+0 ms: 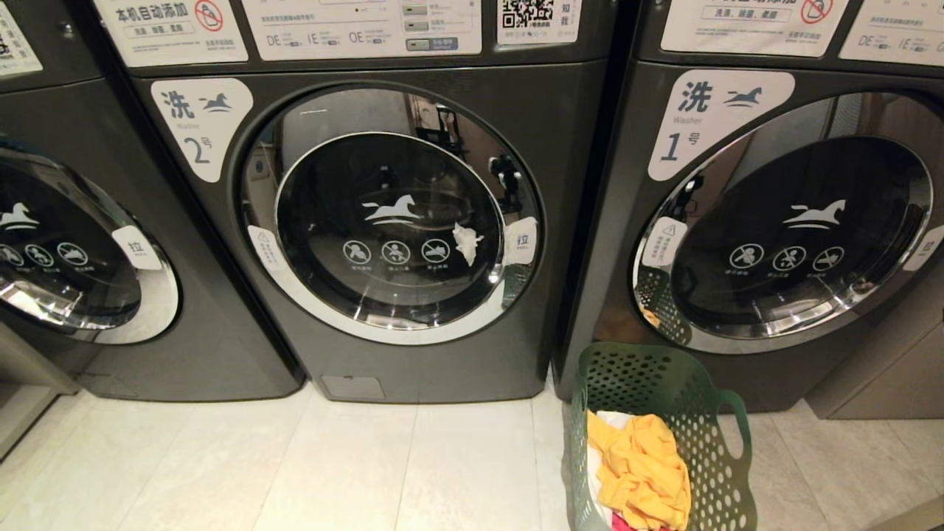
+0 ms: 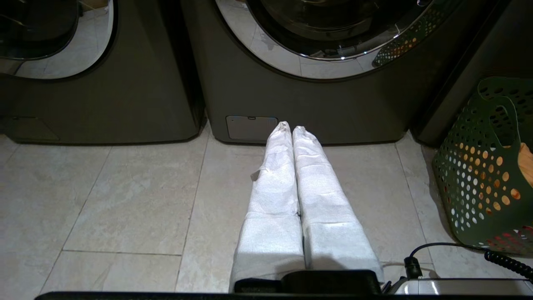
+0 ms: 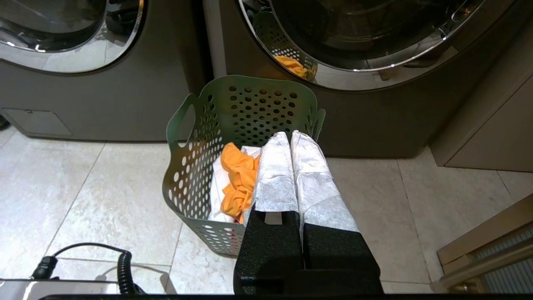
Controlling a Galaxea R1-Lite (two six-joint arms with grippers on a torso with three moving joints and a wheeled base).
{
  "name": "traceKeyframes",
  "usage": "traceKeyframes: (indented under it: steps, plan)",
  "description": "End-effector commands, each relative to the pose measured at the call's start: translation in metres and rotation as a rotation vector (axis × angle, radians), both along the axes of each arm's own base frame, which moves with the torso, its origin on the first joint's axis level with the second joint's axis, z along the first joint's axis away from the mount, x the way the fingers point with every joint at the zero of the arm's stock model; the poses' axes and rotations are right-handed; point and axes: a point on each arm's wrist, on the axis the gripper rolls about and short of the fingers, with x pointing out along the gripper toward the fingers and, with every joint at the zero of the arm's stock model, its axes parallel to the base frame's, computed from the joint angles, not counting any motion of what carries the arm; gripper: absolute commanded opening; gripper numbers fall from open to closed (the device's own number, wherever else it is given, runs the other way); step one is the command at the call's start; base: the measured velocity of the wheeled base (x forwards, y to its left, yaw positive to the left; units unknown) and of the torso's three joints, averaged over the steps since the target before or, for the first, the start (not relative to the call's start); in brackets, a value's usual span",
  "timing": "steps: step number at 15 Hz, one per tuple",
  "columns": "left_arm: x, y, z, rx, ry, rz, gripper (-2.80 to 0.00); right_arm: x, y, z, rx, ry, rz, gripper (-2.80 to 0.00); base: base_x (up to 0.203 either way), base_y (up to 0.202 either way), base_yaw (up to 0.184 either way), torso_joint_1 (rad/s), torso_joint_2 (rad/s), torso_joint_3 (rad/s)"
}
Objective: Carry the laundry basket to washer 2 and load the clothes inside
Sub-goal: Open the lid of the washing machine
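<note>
Three front-loading machines stand side by side along the rear edge of the floor (image 1: 413, 472). Washer 2 (image 1: 391, 221) occupies the middle position. Washer 1 (image 1: 796, 221) stands directly to its right; a third machine (image 1: 81, 243) stands to its left. The laundry basket (image 1: 656, 383) rests on the floor, in front of washer 1's left corner, close to its base. The clothes (image 1: 638, 464) lie inside the basket.
</note>
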Motion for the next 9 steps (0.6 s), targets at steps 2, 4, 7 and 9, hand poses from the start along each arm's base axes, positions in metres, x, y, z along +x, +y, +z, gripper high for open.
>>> traceKeyframes:
  steps: [2, 4, 7, 9]
  plan:
    - [0.0002, 0.0000, 0.0001, 0.002, 0.002, 0.002, -2.80, 0.0001, 0.0000, 0.0000, -0.001, 0.001, 0.000, -2.80, 0.000, 0.000, 0.000, 0.000, 0.00, 0.000]
    - [0.0002, 0.0000, -0.0003, 0.002, 0.002, 0.001, -2.80, 0.0001, 0.0000, 0.0000, -0.001, 0.001, 0.000, -2.80, -0.001, -0.140, -0.005, 0.003, 0.00, 0.001]
    - [0.0002, 0.0000, -0.0001, 0.002, 0.000, 0.001, -2.80, 0.0001, 0.0000, 0.0000, -0.001, 0.001, 0.001, -2.80, 0.000, -0.194, 0.000, 0.003, 0.00, 0.005]
    - [0.0002, 0.0000, -0.0001, 0.002, 0.000, 0.001, -2.80, 0.0001, 0.0000, 0.0000, 0.001, 0.001, 0.000, -2.80, 0.000, -0.193, 0.002, 0.005, 0.00, 0.001]
